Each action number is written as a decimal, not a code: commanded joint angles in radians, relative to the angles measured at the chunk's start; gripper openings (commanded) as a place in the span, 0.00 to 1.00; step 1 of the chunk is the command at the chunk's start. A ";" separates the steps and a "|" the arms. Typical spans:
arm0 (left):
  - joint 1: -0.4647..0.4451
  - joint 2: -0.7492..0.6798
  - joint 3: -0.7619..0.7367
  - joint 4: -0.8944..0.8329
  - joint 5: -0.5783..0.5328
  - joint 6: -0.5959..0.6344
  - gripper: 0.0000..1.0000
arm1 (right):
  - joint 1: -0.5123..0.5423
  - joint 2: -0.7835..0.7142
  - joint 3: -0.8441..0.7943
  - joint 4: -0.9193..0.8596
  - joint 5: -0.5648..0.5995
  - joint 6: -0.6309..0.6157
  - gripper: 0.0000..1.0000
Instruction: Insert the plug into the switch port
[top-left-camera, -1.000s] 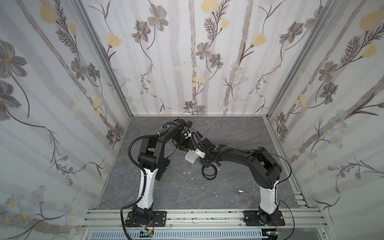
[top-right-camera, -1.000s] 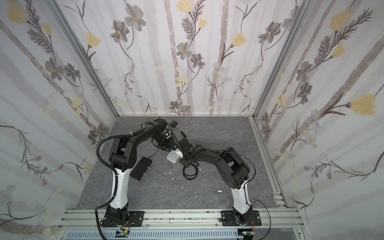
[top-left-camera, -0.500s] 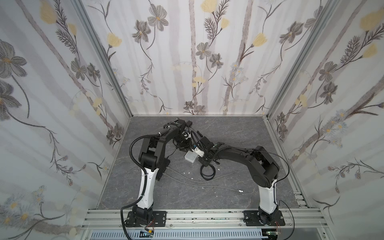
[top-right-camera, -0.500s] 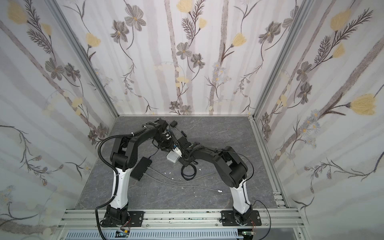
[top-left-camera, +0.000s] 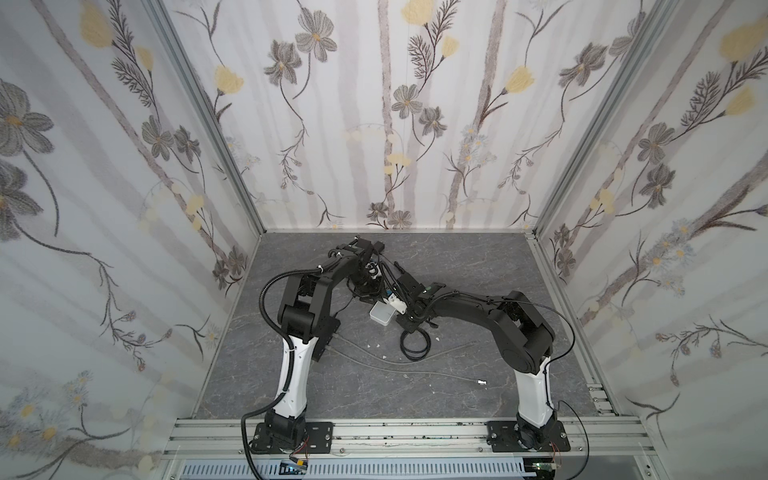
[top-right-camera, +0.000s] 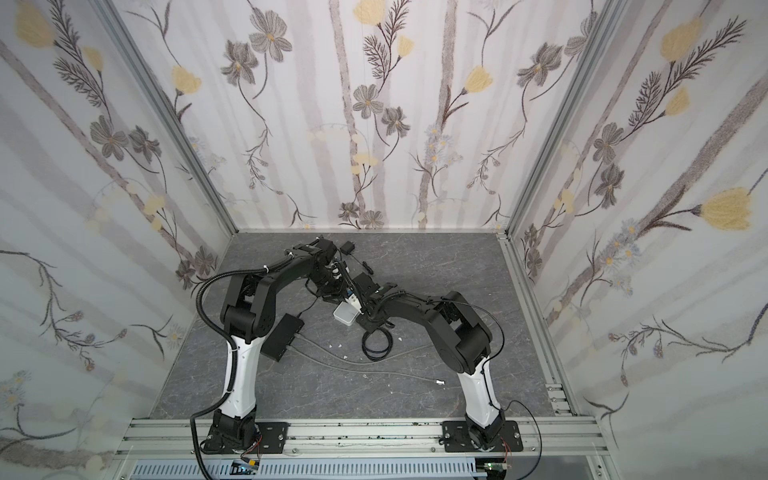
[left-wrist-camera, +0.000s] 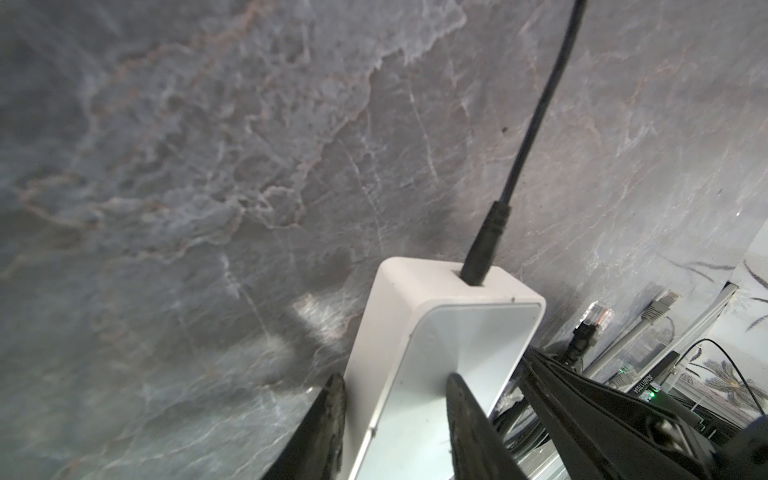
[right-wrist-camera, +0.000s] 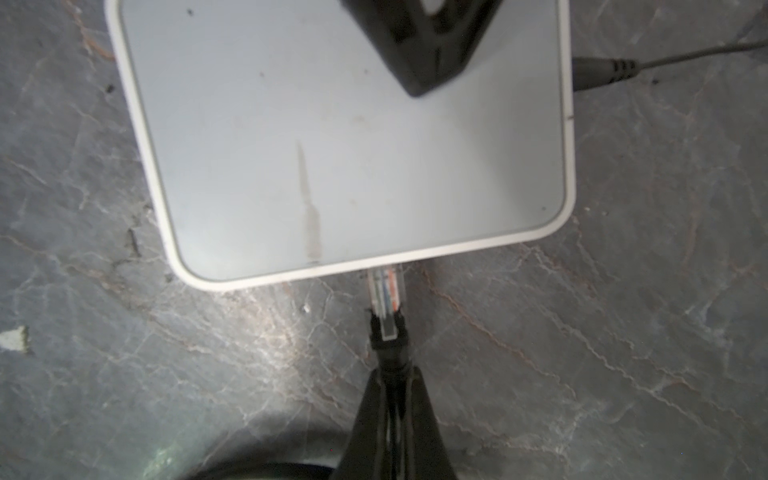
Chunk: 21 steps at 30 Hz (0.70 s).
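Observation:
The switch is a flat white box low over the table mid-floor in both top views. My left gripper is shut on it, one finger on its top face and the other finger against its side. My right gripper is shut on the black boot behind the clear plug. The plug points straight at the switch's near edge, its tip at or just under that edge. The port itself is hidden. A black power lead sits plugged into another side.
A black box lies beside the left arm. A coil of black cable trails under my right wrist. A grey cable runs across the floor to a metal connector. A grey plug lies past the switch.
My right arm has shifted a little to the left, bringing the plug closer to the switch's edge. The left jaws have closed in slightly on the switch, which has stayed in place.

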 joint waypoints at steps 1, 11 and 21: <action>-0.008 -0.005 0.007 -0.028 0.007 -0.032 0.40 | 0.001 0.024 0.012 0.006 0.015 0.019 0.00; 0.004 -0.038 -0.034 -0.005 -0.023 -0.046 0.40 | 0.002 0.020 -0.006 -0.031 0.020 0.031 0.00; 0.060 -0.097 -0.087 0.081 0.114 -0.069 0.43 | -0.003 -0.065 -0.082 -0.003 -0.054 0.008 0.00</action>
